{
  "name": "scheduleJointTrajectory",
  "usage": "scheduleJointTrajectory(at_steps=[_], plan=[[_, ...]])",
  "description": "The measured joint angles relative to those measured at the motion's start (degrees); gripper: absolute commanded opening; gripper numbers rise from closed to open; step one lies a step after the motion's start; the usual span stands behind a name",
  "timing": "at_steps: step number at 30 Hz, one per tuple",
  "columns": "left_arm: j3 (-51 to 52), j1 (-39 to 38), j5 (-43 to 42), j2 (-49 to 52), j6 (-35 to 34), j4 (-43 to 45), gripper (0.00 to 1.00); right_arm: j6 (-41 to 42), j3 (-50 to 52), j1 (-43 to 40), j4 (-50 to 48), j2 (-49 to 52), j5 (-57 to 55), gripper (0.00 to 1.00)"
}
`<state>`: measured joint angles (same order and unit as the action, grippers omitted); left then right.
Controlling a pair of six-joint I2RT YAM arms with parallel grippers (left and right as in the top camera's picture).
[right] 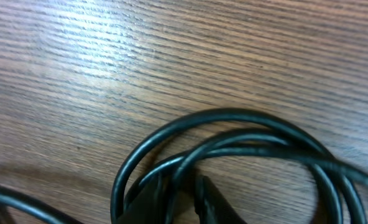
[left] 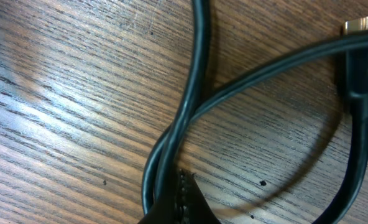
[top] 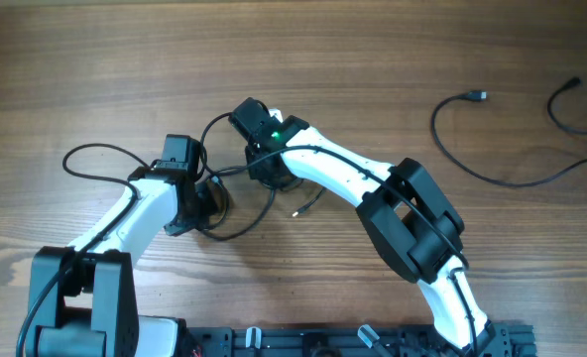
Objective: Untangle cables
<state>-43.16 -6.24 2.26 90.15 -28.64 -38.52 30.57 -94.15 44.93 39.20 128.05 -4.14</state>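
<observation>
Two grippers [left: 179,208] [right: 185,202], one tangle [right: 234,114], two loose cables [top: 435,126] [top: 552,107]

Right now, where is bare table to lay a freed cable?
Bare: far strip of table between tangled cables and the nearest loose cable; far left corner; near right, below that cable. Crowded: between left arm and right arm, around the tangle.

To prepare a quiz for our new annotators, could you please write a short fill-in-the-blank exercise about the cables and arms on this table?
1. The tangled cables lie on a table made of ____.
2. The left tool is ____ on a strand of them.
3. A loose cable lies apart on the robot's ____ side, touched by neither arm.
Missing words: wood; shut; right.
</observation>
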Motion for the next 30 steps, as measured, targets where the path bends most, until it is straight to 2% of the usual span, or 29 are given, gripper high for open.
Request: scheduleJointTrajectory(at_steps=[2,12,15,23,30], plan=[[0.0,0.0,0.0,0.0,0.0,0.0,0.04,-1.4,0.0,0.0,0.8,0.0,-0.9,0.05],[0.0,0.0,0.0,0.0,0.0,0.0,0.04,-2.5,-0.1,-0.7,1.5,-0.1,0.4,0.04],[0.0,0.0,0.0,0.0,0.0,0.2,0.04,-3.3,0.0,-3.5,1.5,-0.9,7.1,0.04],[0.0,0.0,0.0,0.0,0.0,1.4,0.04,-6.7,0.0,-15.0,0.3,-4.2,33.6,0.04],[0.0,0.0,0.0,0.0,0.0,1.4,0.04,-8.2,0.0,-21.8,0.4,-4.2,48.2,0.04]])
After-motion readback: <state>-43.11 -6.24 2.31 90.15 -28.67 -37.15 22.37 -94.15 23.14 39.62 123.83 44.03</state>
